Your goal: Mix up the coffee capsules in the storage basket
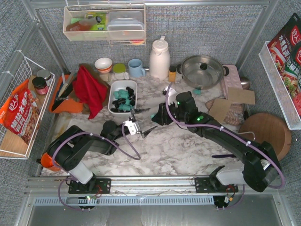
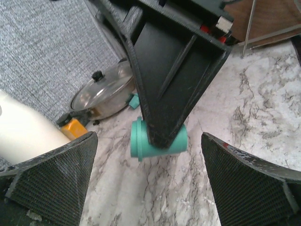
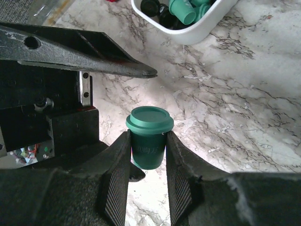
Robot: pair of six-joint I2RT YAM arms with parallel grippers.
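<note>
The white storage basket (image 1: 113,100) sits at mid-left of the marble table, holding teal and black coffee capsules (image 1: 124,100). Its near corner (image 3: 197,33) and some capsules (image 3: 181,10) show at the top of the right wrist view. My right gripper (image 3: 146,141) is shut on one teal capsule (image 3: 149,123), held above the table just right of the basket (image 1: 157,114). In the left wrist view that capsule (image 2: 138,140) shows partly behind a right finger (image 2: 174,80). My left gripper (image 2: 148,157) stands wide open, with the held capsule between its fingertips (image 1: 138,128).
Behind the basket stand a blue mug (image 1: 136,68), a white jug (image 1: 160,59), a black-lidded orange jar (image 2: 75,128) and a lidded pot (image 1: 202,70). A red cloth (image 1: 89,87) lies left of the basket. A round wooden board (image 1: 265,134) lies at the right. A wire basket (image 1: 19,108) hangs at the left wall.
</note>
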